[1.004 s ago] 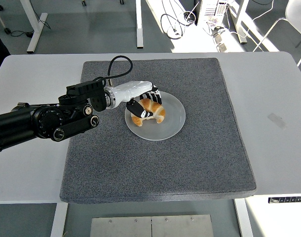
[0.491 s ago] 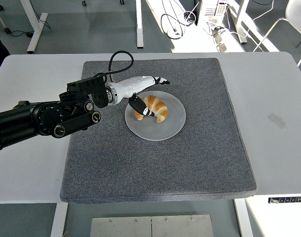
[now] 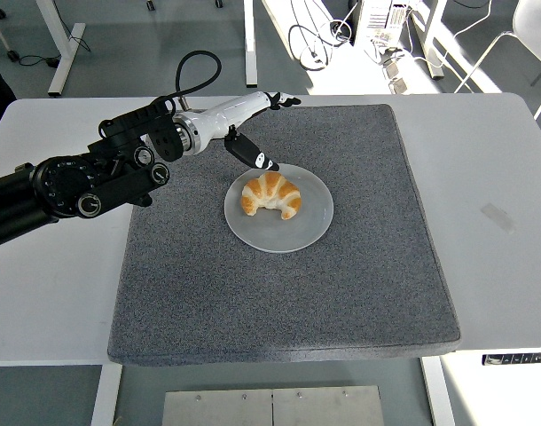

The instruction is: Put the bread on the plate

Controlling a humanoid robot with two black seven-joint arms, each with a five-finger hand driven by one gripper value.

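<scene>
A golden croissant [image 3: 270,194] lies on the left half of a round translucent plate [image 3: 310,217] in the middle of the grey mat [image 3: 288,293]. My left hand [image 3: 262,129] is white with black fingertips. It hangs open above the mat just beyond the plate's far left rim. Its fingers are spread and hold nothing, and its thumb [image 3: 255,157] points down toward the croissant without touching it. The black left arm comes in from the left edge. The right arm is out of view.
The grey mat covers the middle of the white table [image 3: 492,177]. A black cable [image 3: 189,71] loops up from the left forearm. Table legs and cables stand on the floor beyond the far edge.
My left hand let go of the croissant, opened its fingers, and rose up and back away from the plate. The croissant stays on the plate.
</scene>
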